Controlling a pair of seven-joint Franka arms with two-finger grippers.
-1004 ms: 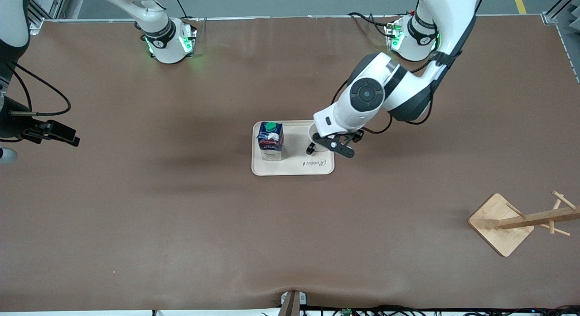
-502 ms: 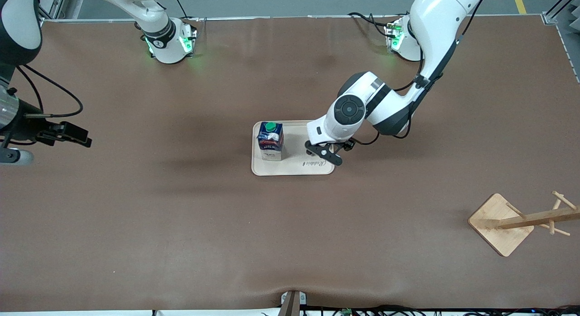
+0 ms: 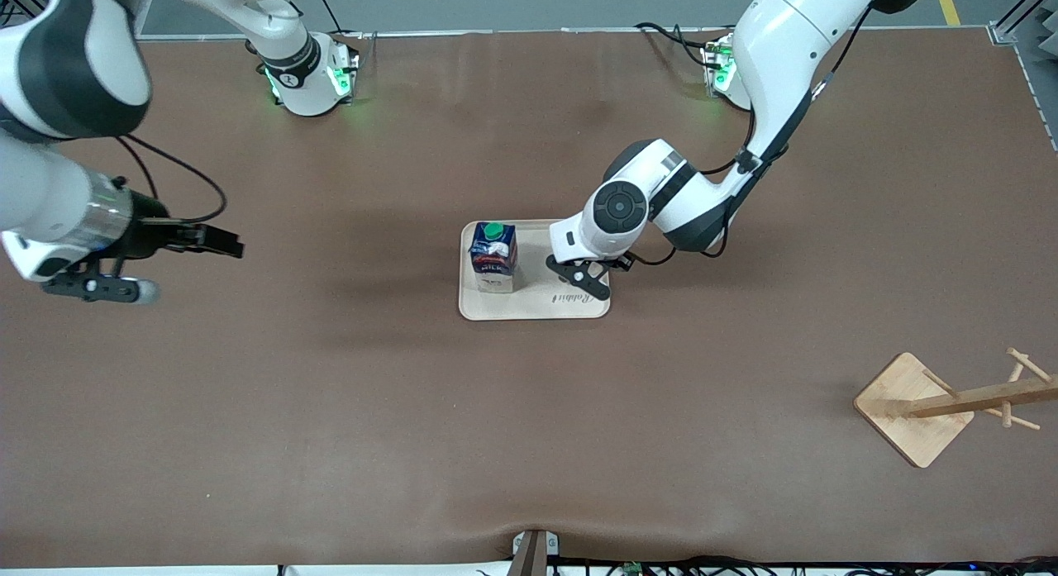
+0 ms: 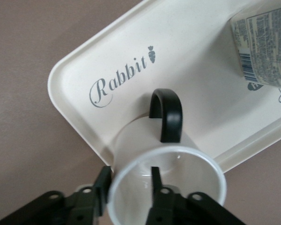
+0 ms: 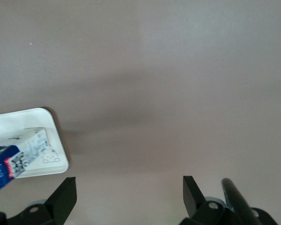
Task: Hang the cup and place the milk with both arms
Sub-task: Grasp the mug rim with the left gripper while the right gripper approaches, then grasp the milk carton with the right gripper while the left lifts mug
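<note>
The white cup (image 4: 136, 138) with its black loop handle (image 4: 171, 117) stands on the cream tray (image 4: 187, 42); in the front view my left wrist hides it. My left gripper (image 4: 129, 174) is open, with one finger inside the cup's mouth and the other outside its wall. It also shows in the front view (image 3: 579, 280). The dark-blue milk carton (image 3: 493, 258) with a green cap stands on the tray (image 3: 537, 307), toward the right arm's end. My right gripper (image 3: 223, 244) is open and empty over bare table toward the right arm's end, and it shows in its own view (image 5: 129, 185).
A wooden cup rack (image 3: 934, 402) with pegs stands toward the left arm's end, nearer the front camera than the tray. The brown table surface (image 3: 331, 411) lies around the tray. The carton (image 5: 9, 164) and tray corner (image 5: 18, 122) show in the right wrist view.
My left gripper has come down nearly straight onto the cup. My right arm has swung in from the table's end toward the tray.
</note>
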